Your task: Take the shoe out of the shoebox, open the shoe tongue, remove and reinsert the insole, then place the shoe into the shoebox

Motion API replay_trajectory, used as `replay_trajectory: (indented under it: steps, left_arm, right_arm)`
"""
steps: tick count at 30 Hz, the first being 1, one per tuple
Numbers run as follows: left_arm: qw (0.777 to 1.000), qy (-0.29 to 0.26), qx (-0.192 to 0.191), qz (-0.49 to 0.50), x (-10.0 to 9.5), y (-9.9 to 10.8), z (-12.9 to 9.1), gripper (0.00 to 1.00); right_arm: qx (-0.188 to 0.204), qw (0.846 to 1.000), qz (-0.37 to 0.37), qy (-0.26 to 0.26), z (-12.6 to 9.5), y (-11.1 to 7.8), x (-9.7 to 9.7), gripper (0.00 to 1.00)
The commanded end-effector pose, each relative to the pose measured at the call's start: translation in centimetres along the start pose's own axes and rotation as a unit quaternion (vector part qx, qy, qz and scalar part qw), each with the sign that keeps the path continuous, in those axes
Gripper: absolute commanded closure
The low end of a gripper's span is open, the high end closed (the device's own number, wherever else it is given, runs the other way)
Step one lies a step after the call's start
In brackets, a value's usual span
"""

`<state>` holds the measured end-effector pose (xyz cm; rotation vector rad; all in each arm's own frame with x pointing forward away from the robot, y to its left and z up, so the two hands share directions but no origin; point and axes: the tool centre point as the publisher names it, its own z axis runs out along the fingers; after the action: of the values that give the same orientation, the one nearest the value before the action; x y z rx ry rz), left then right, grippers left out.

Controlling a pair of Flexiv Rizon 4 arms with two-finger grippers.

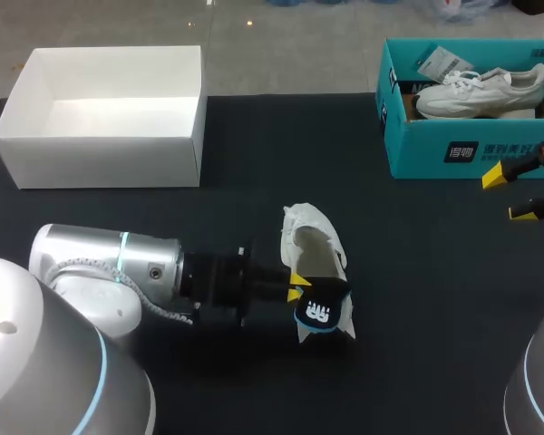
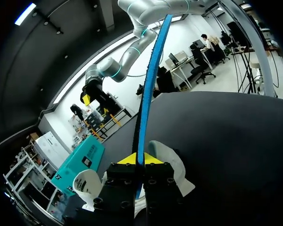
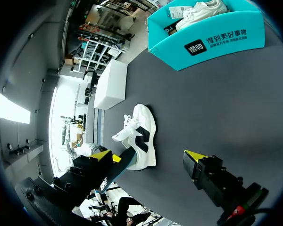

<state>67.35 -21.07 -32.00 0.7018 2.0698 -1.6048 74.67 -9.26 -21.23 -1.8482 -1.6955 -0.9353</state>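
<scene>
One white shoe point(image 1: 313, 245) rests on the black table point(image 1: 417, 317) near its middle, outside both boxes. The insole point(image 1: 322, 313), dark with a blue edge, is at the shoe's near end. I cannot tell whether it is fully clear of the shoe.

My left gripper point(image 1: 297, 288) is closed on the insole, its yellow tips pinching it from both sides. In the left wrist view the left gripper point(image 2: 140, 159) holds the insole point(image 2: 150, 94) edge-on, so that it rises as a thin blue strip ahead of the fingers, with the shoe point(image 2: 172, 157) just beneath them.

My right gripper point(image 1: 510, 194) hangs over the table's right side, just in front of the teal shoebox point(image 1: 435, 149), fingers spread wide and holding nothing. In its wrist view the shoe point(image 3: 144, 134) lies ahead of the right gripper point(image 3: 148, 157).

The teal shoebox contains a second white shoe point(image 1: 480, 91). The white shoebox point(image 1: 100, 149) stands open at the far left, well apart from the shoe.
</scene>
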Motion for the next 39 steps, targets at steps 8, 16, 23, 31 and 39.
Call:
replay_trajectory:
  steps: [8,16,23,31,39]
  left_arm:
    - [0.999,0.031,-0.019,0.010,-0.2,2.8,-0.2,1.00]
    - [0.999,0.035,-0.030,0.000,-1.1,4.7,-0.3,1.00]
    - [0.999,0.040,-0.023,-0.007,-0.9,3.9,-0.3,0.81]
    - [0.999,0.037,0.006,0.007,-0.9,1.1,0.0,0.17]
    - [0.998,0.060,0.015,0.017,-0.2,-0.2,1.0,1.00]
  right_arm:
    - [-0.001,1.000,0.001,-0.002,0.0,-0.2,0.0,0.00]
    - [-0.001,1.000,0.001,-0.002,0.0,-0.2,0.0,0.00]
    - [-0.001,1.000,0.001,-0.002,0.0,-0.2,0.0,0.00]
    - [-0.001,1.000,0.001,-0.002,0.0,-0.2,0.0,0.00]
    - [-0.001,1.000,0.001,-0.002,0.0,-0.2,0.0,0.00]
